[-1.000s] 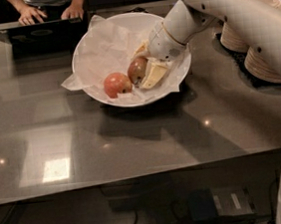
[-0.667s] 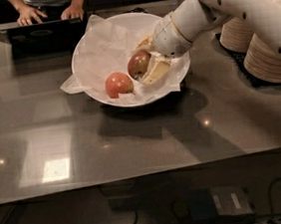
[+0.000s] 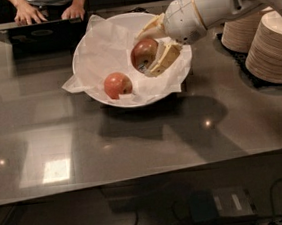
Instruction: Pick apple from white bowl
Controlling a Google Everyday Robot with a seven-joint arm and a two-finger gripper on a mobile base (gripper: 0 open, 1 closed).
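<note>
The wide white bowl (image 3: 92, 92), lined with crumpled white paper, stands on the grey table. My gripper (image 3: 151, 52) is over the bowl's right half and is shut on the darker red-brown apple (image 3: 143, 52), held between the tan fingers (image 3: 164, 59) a little above the paper. A brighter red-orange apple (image 3: 117, 85) lies in the bowl to the lower left of it, apart from the gripper. My white arm (image 3: 210, 1) comes in from the upper right.
Stacks of off-white paper bowls (image 3: 270, 45) stand at the right edge. A person's hands (image 3: 50, 13) rest at a dark laptop (image 3: 37, 35) at the back left. The table's front edge runs near the bottom.
My gripper has lifted the darker apple up and to the right off the paper. The brighter apple has stayed in place in the bowl.
</note>
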